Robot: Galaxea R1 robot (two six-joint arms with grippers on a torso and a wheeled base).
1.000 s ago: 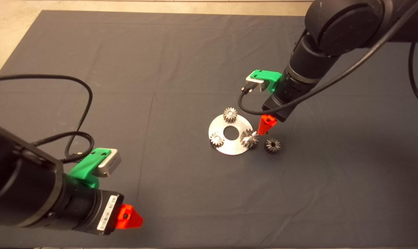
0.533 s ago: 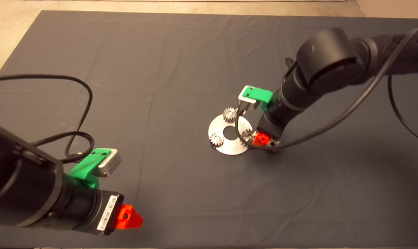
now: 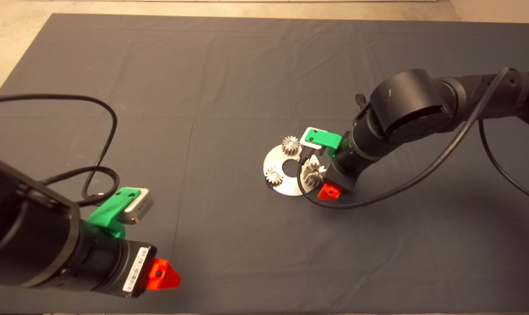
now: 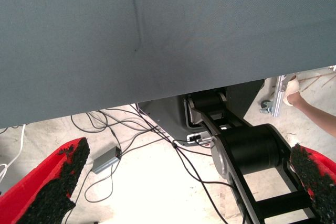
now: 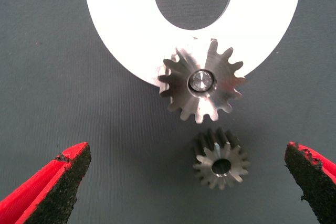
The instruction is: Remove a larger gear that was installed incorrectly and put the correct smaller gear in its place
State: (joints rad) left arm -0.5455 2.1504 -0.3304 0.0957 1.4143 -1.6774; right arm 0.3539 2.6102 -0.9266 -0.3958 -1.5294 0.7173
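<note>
From the head view, the right claw hangs low over the dark mat on the bench, just beside the near-right edge of the round metal plate. Only one red finger shows here, so this view does not tell how its fingers are set. The larger gear sits at the plate's right edge, partly behind the arm's cable. Two small silver gears rest on the plate, one at the far edge and one at the left. The smaller gear is hidden under the right wrist in this view. The left claw waits at the lower left, well apart from the plate.

The left wrist view shows the left claw spread wide with nothing between its pads, above the mat edge, the floor cables and the robot's base. A person's lower leg and foot show at the edge.

The right wrist view fills in what the head view lacks: the right claw stands wide open, gripping nothing. The larger gear sits on a shiny pin, overhanging the plate rim. The smaller gear lies on the mat just beside it, between the two pads and touching neither. The two silver gears are cut off at the frame edge.
</note>
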